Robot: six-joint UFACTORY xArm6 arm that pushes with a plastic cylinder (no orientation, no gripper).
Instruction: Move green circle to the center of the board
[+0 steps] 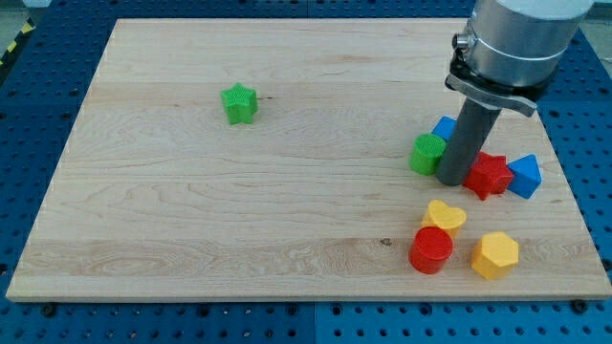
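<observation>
board: pale wood showing grain, looking smooth and matt | green circle, green star, red cylinder, yellow hexagon: appearing as matt plastic with fine ridges | rod: looking dull dark grey, smooth | arm housing: showing satin grey metal | surround: showing blue perforated panel

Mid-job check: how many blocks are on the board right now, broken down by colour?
Green: 2 – green star, green circle
Blue: 2 – blue block behind the rod, blue block at the view's right
Red: 2 – red star, red cylinder
Yellow: 2 – yellow heart, yellow hexagon
Total: 8
My tip sits just right of the green circle.
</observation>
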